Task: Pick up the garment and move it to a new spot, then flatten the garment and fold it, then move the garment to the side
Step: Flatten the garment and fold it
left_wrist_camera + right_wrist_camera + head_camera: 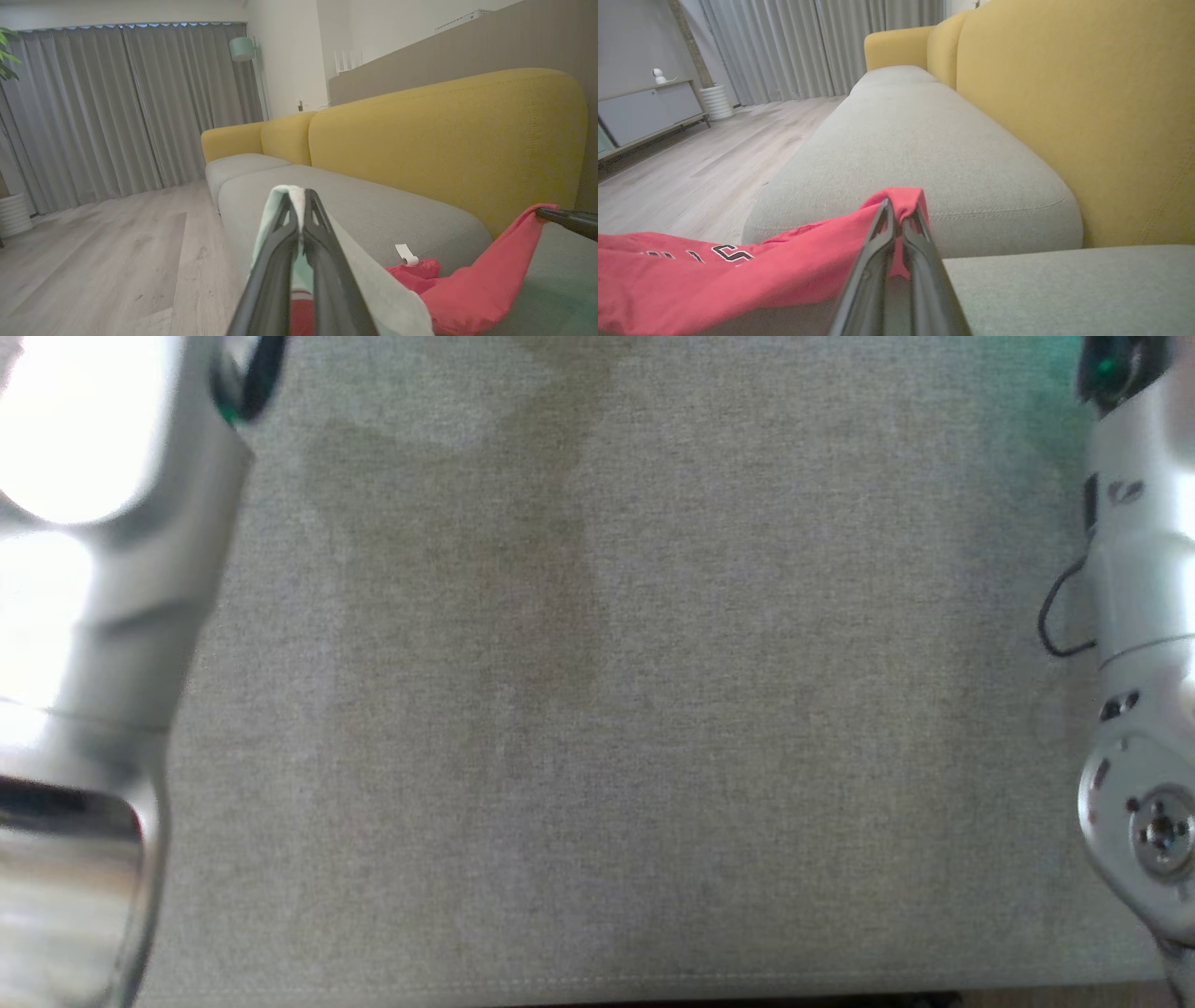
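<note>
The garment (738,275) is red with black-and-white lettering and has a pale mint part (373,284). It hangs stretched between my two grippers above the grey sofa seat (924,140). My left gripper (299,196) is shut on the pale mint edge. My right gripper (899,207) is shut on a red corner; the left wrist view also catches its dark fingers (567,220) holding that red corner (532,219) up at the far right. In the head view my pale left forearm (84,663) and right forearm (1144,663) flank bare grey cushion (597,709).
A yellow backrest (444,140) runs along the far side of the seat. A wooden floor (93,261) lies off the seat's front edge, with grey curtains (117,107) beyond. A low grey cabinet (644,112) and a white ribbed pot (717,100) stand by the wall.
</note>
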### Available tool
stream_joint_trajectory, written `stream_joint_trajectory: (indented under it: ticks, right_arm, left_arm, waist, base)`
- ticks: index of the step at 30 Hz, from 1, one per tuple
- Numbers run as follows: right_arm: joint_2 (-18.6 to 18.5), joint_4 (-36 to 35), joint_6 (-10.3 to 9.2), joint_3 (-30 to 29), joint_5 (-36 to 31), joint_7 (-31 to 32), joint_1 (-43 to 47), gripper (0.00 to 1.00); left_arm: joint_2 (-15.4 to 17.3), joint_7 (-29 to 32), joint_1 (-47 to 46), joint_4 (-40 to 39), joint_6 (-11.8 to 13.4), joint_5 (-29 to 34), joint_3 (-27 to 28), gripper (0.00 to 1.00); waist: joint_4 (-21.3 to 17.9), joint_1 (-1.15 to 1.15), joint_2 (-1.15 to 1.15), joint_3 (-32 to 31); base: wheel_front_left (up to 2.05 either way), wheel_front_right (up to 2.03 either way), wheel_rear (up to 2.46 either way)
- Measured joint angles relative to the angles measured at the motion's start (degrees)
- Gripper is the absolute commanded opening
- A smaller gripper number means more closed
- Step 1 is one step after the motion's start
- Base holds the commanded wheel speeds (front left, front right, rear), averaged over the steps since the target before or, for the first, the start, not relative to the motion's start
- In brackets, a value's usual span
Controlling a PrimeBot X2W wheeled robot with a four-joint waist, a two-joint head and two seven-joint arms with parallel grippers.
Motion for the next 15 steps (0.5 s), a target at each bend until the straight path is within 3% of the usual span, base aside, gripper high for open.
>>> stream_joint_trajectory:
  ticks: [4, 8, 15]
  right_arm:
    - [0.04, 0.02, 0.00, 2.30, 2.88, -0.45, 2.06, 0.00]
    - [0.02, -5.68, 0.00, 5.25, 7.93, -0.51, 6.65, 0.00]
    - [0.05, -17.40, 0.00, 9.26, 17.04, -0.51, 24.52, 0.00]
  left_arm:
    - [-0.63, -0.41, 4.27, -1.66, -0.36, -1.93, -0.18, 0.00]
    - [-0.49, -0.42, 11.11, -6.35, -0.31, -3.03, 1.56, 0.00]
    - [2.69, -0.42, 29.45, -14.96, 0.22, -3.89, 5.38, 0.00]
  waist:
    - [0.30, -0.01, 0.00, 0.73]
    - [0.31, -0.02, 0.00, -0.21]
    - [-0.59, -0.03, 0.01, -5.28]
  base:
    - [0.00, 0.00, 0.00]
    - [0.00, 0.00, 0.00]
    - [0.00, 0.00, 0.00]
